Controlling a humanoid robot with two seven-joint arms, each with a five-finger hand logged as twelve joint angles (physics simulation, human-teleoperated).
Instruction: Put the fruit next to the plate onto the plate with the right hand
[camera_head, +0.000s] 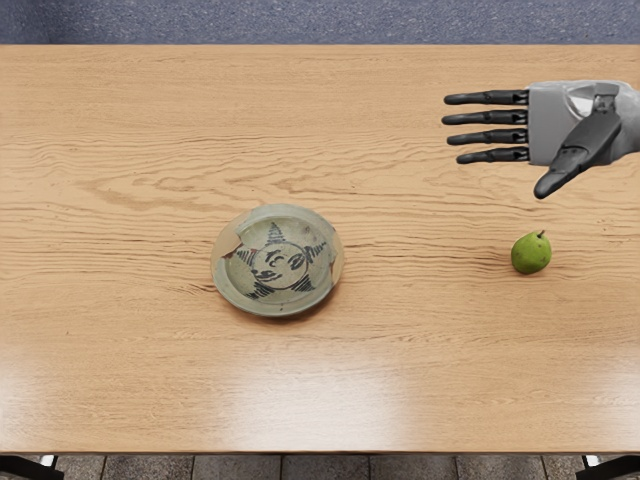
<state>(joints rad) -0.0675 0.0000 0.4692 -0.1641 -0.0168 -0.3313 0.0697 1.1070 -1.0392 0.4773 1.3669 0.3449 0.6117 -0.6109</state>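
One view, from the head, looked down at a slant on a pale wooden table (120, 150). Near its middle sat a grey-green plate (217, 265), round and painted inside with a dark face ringed by pointed rays; its rim looked chipped at the upper left. A small green fruit (531, 252), pear-shaped with a short stem, stood on the bare wood well to the right of the plate. The right hand (560, 125) came in from the right edge, farther up the picture than the fruit and not touching it. Its four fingers (485, 117) were stretched straight toward the left, slightly apart. The thumb (570, 160) slanted down toward the fruit, and the hand held nothing.
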